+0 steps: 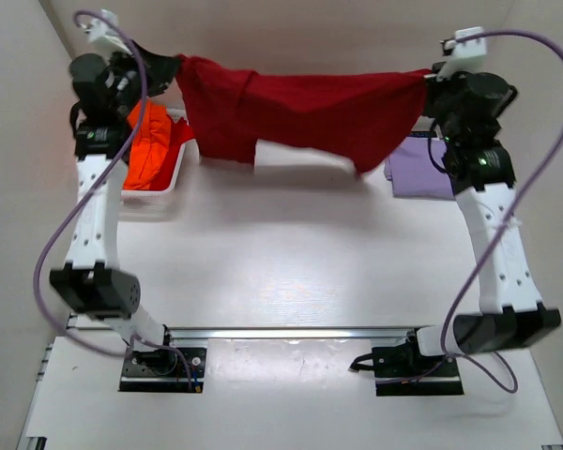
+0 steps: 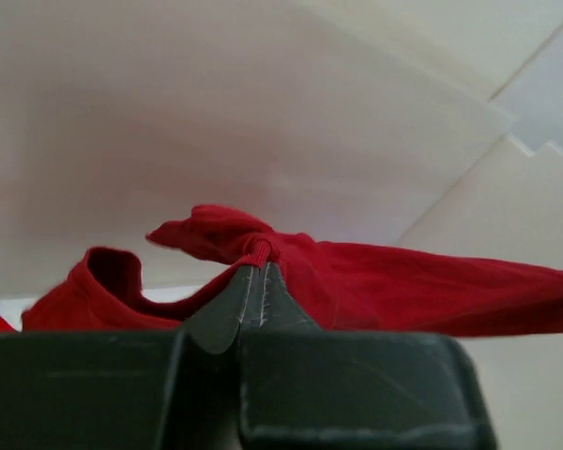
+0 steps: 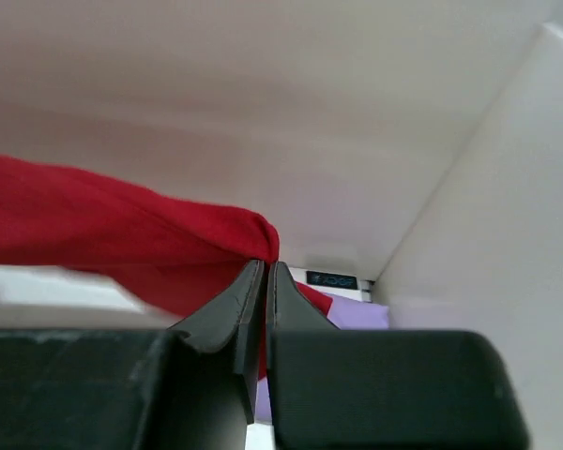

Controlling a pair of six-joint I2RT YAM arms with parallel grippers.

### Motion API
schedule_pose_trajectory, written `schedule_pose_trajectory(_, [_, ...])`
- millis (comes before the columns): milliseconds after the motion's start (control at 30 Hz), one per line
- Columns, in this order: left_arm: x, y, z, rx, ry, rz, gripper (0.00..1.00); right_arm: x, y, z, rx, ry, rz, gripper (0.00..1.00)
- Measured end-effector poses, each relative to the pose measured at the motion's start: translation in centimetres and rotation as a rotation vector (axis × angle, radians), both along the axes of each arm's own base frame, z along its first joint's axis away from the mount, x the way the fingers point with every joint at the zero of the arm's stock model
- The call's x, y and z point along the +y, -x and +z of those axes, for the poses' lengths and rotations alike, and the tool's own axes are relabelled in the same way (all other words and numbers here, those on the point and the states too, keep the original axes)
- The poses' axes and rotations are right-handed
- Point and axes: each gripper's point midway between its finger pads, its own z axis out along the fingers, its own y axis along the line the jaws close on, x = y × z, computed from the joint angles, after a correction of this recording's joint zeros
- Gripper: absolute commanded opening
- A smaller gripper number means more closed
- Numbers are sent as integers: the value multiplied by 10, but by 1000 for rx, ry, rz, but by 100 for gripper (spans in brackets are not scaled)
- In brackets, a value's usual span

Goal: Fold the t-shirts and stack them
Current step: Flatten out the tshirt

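Observation:
The large dark red t-shirt (image 1: pixel 300 112) hangs stretched in the air across the far side of the table, held at both ends. My left gripper (image 1: pixel 169 67) is shut on its left end; the left wrist view shows the cloth (image 2: pixel 385 281) pinched at the fingertips (image 2: pixel 246 281). My right gripper (image 1: pixel 430 82) is shut on its right end, and the cloth (image 3: pixel 122 234) shows there too. A folded lavender t-shirt (image 1: pixel 422 169) lies on the table at the far right, also seen in the right wrist view (image 3: pixel 357 314). A bright orange t-shirt (image 1: pixel 150 145) lies in the basket.
A white slatted plastic basket (image 1: pixel 174 183) stands at the far left under my left arm. White walls close in the table at the back and sides. Both arms reach far forward and high.

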Motion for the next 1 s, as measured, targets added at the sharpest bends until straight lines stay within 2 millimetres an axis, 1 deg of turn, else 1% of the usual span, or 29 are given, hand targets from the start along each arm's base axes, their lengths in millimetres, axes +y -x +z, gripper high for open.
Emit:
schedule_pose_trajectory(33, [3, 18, 19, -62, -9, 8, 0, -2, 10, 10, -37, -5, -1, 0])
schedule_pose_trajectory(67, [4, 36, 28, -93, -14, 11, 0, -7, 22, 13, -54, -8, -7, 0])
schedule_pose_trajectory(100, [4, 52, 32, -125, -19, 11, 0, -8, 29, 11, -53, -12, -8, 0])
schedule_pose_trajectory(133, [3, 68, 31, -150, -20, 9, 0, -10, 35, 3, -48, -17, -8, 0])
schedule_pose_trajectory(167, [1, 81, 15, -130, -20, 1, 0, -11, 37, -15, -13, -23, -3, 0])
schedule_pose_trajectory(200, [-1, 90, -5, -120, -20, -6, 1, -11, 41, -36, 36, -33, -1, 0])
schedule_pose_trajectory(233, [-3, 97, -31, -83, -18, -13, 8, -9, 44, -57, 76, -47, 3, 0])
schedule_pose_trajectory(267, [-3, 100, -58, -43, -15, -15, 28, -6, 48, -82, 130, -59, 10, 0])
schedule_pose_trajectory(300, [-4, 102, -101, 38, -12, -16, 48, 0, 54, -116, 212, -74, 23, 0])
schedule_pose_trajectory(333, [-4, 104, -156, 149, -1, -15, 54, 8, 59, -155, 299, -92, 37, 0])
schedule_pose_trajectory(367, [-2, 108, -207, 263, 12, -8, 61, 18, 69, -198, 404, -109, 57, 0])
schedule_pose_trajectory(400, [2, 124, -291, 481, 38, 12, 64, 29, 86, -243, 525, -129, 82, 0])
schedule_pose_trajectory(433, [3, 132, -318, 555, 44, 21, 65, 36, 102, -275, 618, -139, 98, 0])
schedule_pose_trajectory(467, [4, 150, -360, 676, 58, 35, 66, 47, 126, -314, 731, -167, 128, 0])
schedule_pose_trajectory(500, [3, 171, -393, 782, 67, 44, 65, 53, 143, -336, 803, -186, 144, 0])
schedule_pose_trajectory(533, [-1, 185, -409, 839, 68, 39, 67, 57, 164, -359, 880, -211, 156, 0])
schedule_pose_trajectory(567, [-8, 196, -419, 877, 63, 25, 67, 58, 178, -372, 926, -232, 156, 0])
schedule_pose_trajectory(600, [-14, 201, -421, 888, 58, 8, 66, 57, 190, -384, 967, -254, 146, 0])
schedule_pose_trajectory(633, [-22, 202, -418, 876, 54, -13, 67, 55, 199, -391, 996, -278, 130, 0])
schedule_pose_trajectory(700, [-30, 199, -409, 839, 53, -37, 67, 52, 203, -396, 1012, -317, 111, 0])
schedule_pose_trajectory(800, [-29, 194, -404, 819, 67, -23, 68, 45, 200, -396, 1003, -361, 87, 0])
schedule_pose_trajectory(867, [-25, 187, -401, 814, 73, 4, 67, 42, 197, -395, 994, -373, 80, 0])
schedule_pose_trajectory(933, [-20, 172, -393, 808, 79, 39, 65, 43, 196, -394, 990, -373, 86, 0])
schedule_pose_trajectory(967, [-18, 160, -386, 799, 81, 54, 60, 45, 195, -394, 989, -371, 93, 0])
schedule_pose_trajectory(1000, [-17, 144, -376, 779, 83, 66, 54, 47, 194, -395, 988, -370, 100, 0])
